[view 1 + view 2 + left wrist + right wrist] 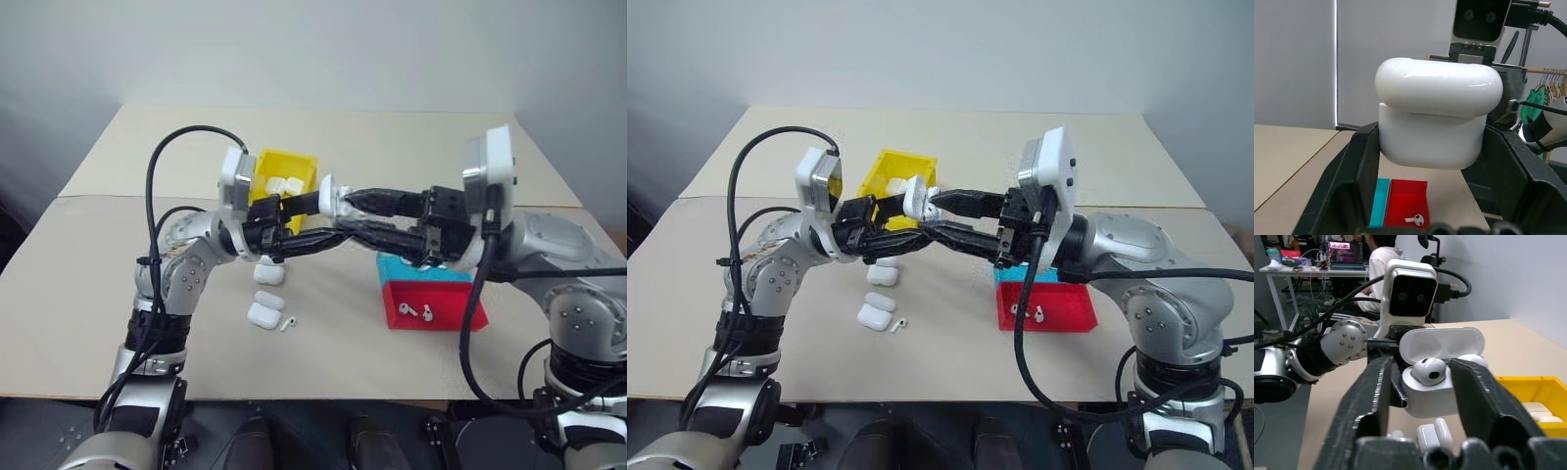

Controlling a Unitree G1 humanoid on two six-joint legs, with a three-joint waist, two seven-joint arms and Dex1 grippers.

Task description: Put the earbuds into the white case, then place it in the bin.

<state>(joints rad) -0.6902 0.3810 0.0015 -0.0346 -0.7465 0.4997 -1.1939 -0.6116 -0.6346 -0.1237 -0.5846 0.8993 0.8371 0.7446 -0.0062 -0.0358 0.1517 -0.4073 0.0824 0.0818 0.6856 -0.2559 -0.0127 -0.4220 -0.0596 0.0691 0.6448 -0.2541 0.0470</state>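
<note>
Loose earbud point(287, 324) lies nearest on the table, beside closed cases point(265, 308). Left gripper point(328, 199) pinches the white case point(1432, 112) by its sides, lid open, held mid-air over the table. Right gripper point(1420, 369) jaws spread, straddling an earbud point(1428, 370) seated in the case. Bin point(279, 166) sits far-left of the case; red tray point(431, 305) near-right.

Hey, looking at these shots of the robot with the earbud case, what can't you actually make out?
- How many cases lie in the yellow bin: left arm hides part of it in the head views.
- Whether the earbud is fully seated in the open white case: right pincer fingers flank it.
- What the teal tray holds: right arm covers it.
- Left pincer pad contact: the case hides it.
</note>
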